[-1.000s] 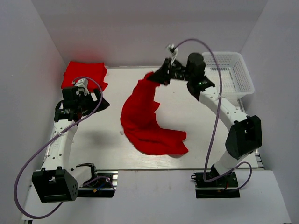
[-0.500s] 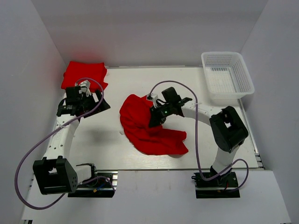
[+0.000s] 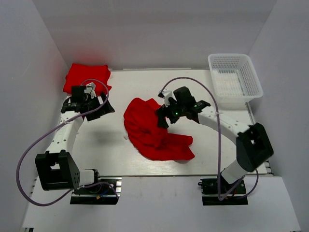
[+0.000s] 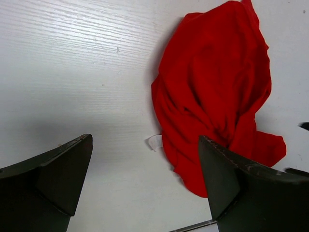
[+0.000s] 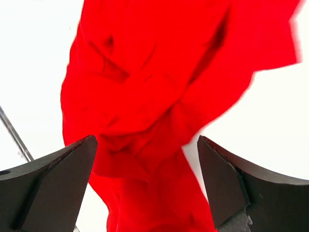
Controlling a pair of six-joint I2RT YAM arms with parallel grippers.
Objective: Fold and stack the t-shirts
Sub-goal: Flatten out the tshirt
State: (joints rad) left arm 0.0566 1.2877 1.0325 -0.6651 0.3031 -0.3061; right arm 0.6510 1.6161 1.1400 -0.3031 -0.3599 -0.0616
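Observation:
One red t-shirt (image 3: 152, 130) lies crumpled in a heap at the table's middle, a small white tag (image 4: 155, 142) poking out at its left edge. My right gripper (image 3: 163, 118) hovers open just over the heap's upper right part. In the right wrist view the rumpled red cloth (image 5: 159, 72) fills the space below the spread jaws (image 5: 147, 145), with nothing pinched. My left gripper (image 3: 104, 107) stands open over bare table to the left of the heap, and its wrist view shows the shirt (image 4: 212, 87) ahead of the gripper (image 4: 144, 145). Another red t-shirt (image 3: 87, 77) lies folded at the back left corner.
A white mesh basket (image 3: 235, 77) stands at the back right corner. White walls close the table on the left, back and right. The right arm's purple cable (image 3: 193, 81) arcs above the table's middle.
The right gripper brought the shirt's end from the back of the table down to the middle, then opened and let go. The shirt collapsed into a heap. The left arm barely shifted.

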